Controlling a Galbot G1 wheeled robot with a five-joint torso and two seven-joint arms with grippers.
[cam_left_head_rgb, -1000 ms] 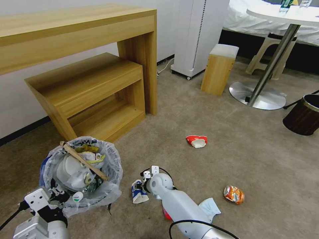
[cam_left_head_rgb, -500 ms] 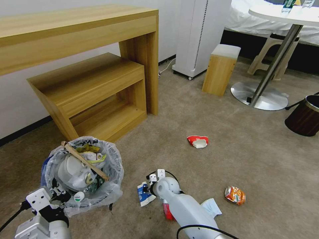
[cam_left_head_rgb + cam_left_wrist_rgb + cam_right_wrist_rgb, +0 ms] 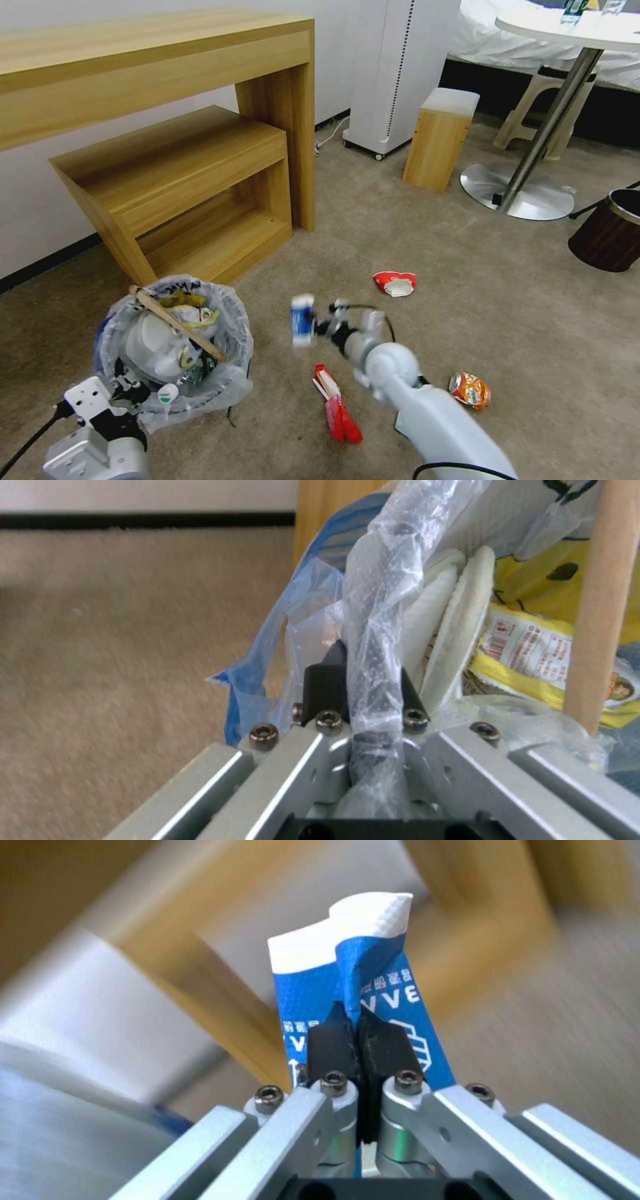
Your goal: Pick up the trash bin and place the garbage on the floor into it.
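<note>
**Carrying the blue cup over to the bin**

My right tool (image 3: 360, 1040) is closed on the flattened blue-white cup (image 3: 360, 990); in the right wrist view both fingers pinch the crushed paper wall near its lower part. In the head view this cup (image 3: 302, 320) is lifted above the carpet (image 3: 467, 267), between the bin and the red-white cup (image 3: 395, 283). My left tool (image 3: 363, 690) is clamped on the rim of the bin (image 3: 175, 347), with the plastic liner (image 3: 380, 605) squeezed between the fingers. The bin is already quite full: a white slipper (image 3: 150, 343), a wooden stick (image 3: 177, 322) lying across the top, and a yellow wrapper (image 3: 533, 655).

To do this step well, I think the cup must come over the open part of the bin, beside the stick and not on it, because from the stick it may bounce out again. I should release it low, close to the other garbage, as the paper is light and can drift. The left tool must hold the bin steady; the grip is partly on thin plastic and could slip.

On the carpet there remain the red-white cup, an orange drink can (image 3: 469, 391) and a red wrapper (image 3: 337, 407).
</note>
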